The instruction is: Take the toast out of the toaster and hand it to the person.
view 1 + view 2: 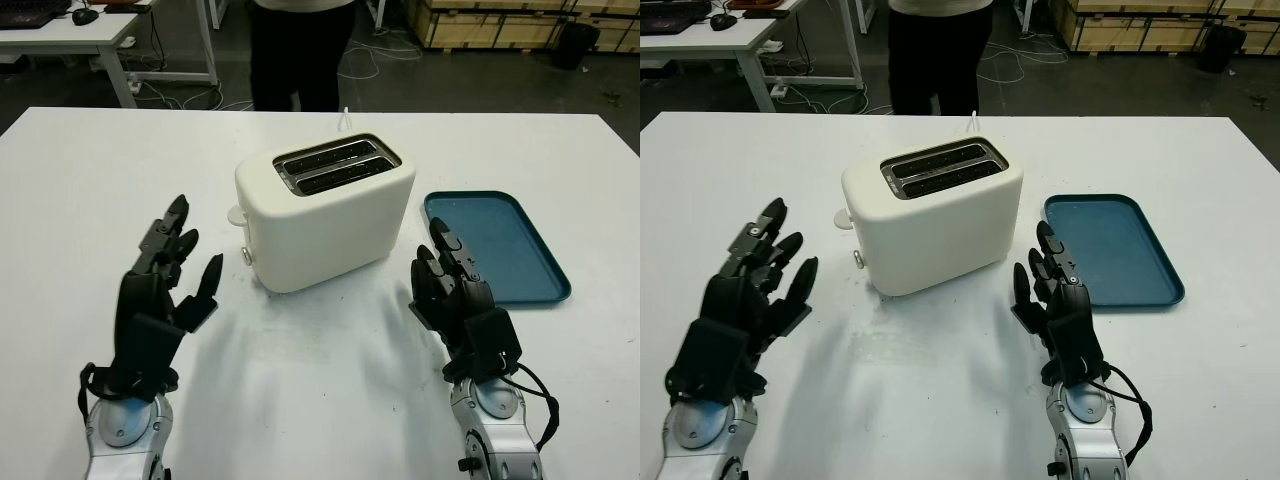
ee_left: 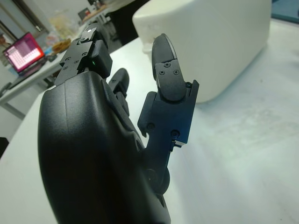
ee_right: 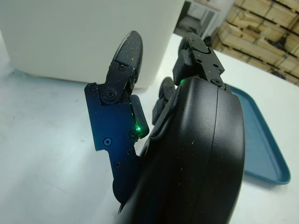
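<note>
While both arms reach in from the near edge, the left hand (image 1: 165, 290) is open and holds nothing, at about eight o'clock from the toaster (image 1: 325, 210) and well apart from it. The right hand (image 1: 455, 295) is likewise open and empty, at about four o'clock from the toaster, just beside the near corner of the blue tray (image 1: 495, 245). Neither hand touches the white table (image 1: 90, 180). Both toaster slots (image 1: 335, 165) look dark, and no toast can be made out in them. A person (image 1: 300, 50) stands at twelve o'clock beyond the far table edge, cut off above the waist. Bare tabletop lies between the hands and toward nine o'clock.
</note>
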### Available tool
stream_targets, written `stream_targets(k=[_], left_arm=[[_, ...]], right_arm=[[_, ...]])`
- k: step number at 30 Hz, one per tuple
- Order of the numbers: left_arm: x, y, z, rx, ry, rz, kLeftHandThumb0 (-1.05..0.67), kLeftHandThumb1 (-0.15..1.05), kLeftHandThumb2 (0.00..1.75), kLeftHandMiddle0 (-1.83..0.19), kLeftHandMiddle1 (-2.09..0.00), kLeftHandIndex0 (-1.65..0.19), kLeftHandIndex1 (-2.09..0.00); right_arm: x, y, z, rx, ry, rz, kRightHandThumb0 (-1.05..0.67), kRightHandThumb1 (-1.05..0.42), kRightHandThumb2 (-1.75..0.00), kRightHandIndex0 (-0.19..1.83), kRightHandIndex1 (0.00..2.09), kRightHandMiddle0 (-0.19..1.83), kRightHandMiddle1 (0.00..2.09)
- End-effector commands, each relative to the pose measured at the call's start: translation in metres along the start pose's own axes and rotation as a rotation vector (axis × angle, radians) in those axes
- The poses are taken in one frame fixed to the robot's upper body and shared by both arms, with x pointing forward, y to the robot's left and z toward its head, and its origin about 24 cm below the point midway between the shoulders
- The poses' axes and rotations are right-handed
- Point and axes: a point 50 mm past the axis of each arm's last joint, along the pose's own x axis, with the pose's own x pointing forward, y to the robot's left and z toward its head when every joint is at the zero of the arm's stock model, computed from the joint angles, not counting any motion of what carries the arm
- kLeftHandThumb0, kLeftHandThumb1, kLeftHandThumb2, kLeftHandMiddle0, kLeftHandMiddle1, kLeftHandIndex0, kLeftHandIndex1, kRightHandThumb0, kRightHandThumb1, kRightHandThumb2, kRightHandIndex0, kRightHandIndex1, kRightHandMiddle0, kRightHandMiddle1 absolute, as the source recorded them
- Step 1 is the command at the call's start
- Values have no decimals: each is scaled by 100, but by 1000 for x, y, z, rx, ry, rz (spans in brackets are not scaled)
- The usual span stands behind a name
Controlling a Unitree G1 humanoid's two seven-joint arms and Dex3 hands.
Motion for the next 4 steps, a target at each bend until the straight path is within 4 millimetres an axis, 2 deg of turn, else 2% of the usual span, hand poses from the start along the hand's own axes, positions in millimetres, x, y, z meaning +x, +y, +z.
stream_targets(k=[1,4], left_arm=[[3,-3,-4,-5,17,-6,-47,92,64,-1,-50,-18,-1],[4,-4,-5,8,18,-15,-46,92,66,-2,-52,-19,-2]], right_arm=[[0,1,0,-7,8,-3,-55,-92,-69,15,1,16,0],[0,2,2,-9,11,3,-55,-92,-70,14,1,15,0]])
